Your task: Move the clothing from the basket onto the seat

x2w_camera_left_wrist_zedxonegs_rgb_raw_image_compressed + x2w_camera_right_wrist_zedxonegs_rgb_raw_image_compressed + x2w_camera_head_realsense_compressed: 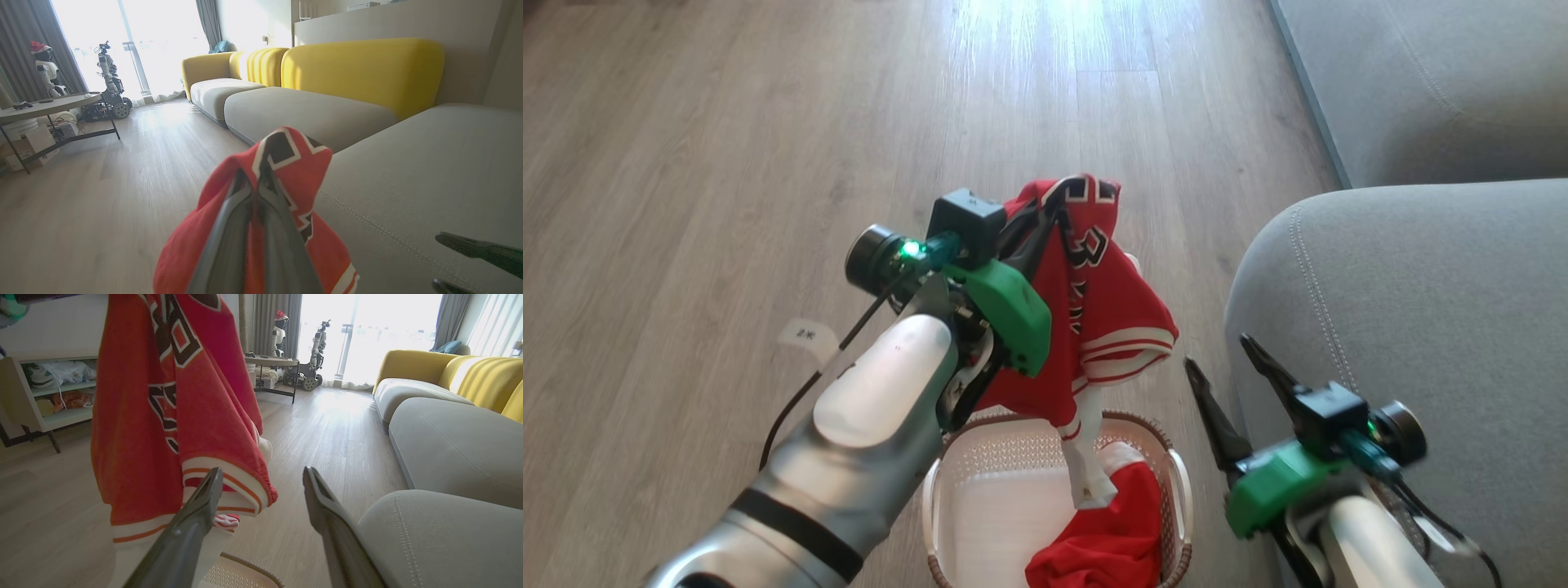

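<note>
Left gripper (1036, 233) is clamped tight on a bunched fold of the red jersey (1111, 302), near the numerals and black-and-white trim; in the left wrist view the two fingers meet with cloth squeezed between them. The jersey hangs free above the basket (1178, 482), hem with white stripes lowest, just left of the grey sofa (1437, 327) and not yet over its cushion. Red shorts (1111, 539) lie crumpled in the basket's near right corner. Right gripper (1217, 351) is spread wide and holds nothing; it sits beside the sofa's rounded edge, with the jersey hem close to its left finger in the right wrist view.

Handling, as a judgement: the jersey looks light, limp and probably a bit slick; it drapes and would swing with any arm motion; no breakage risk. A pinch on a thick gathered fold seems safer than a single layer, which could slip out. The dangling hem could snag the basket rim or drag on the sofa edge, so carry it high. For the shorts, take the raised bunched ridge, not the flat cloth against the basket wall.
</note>
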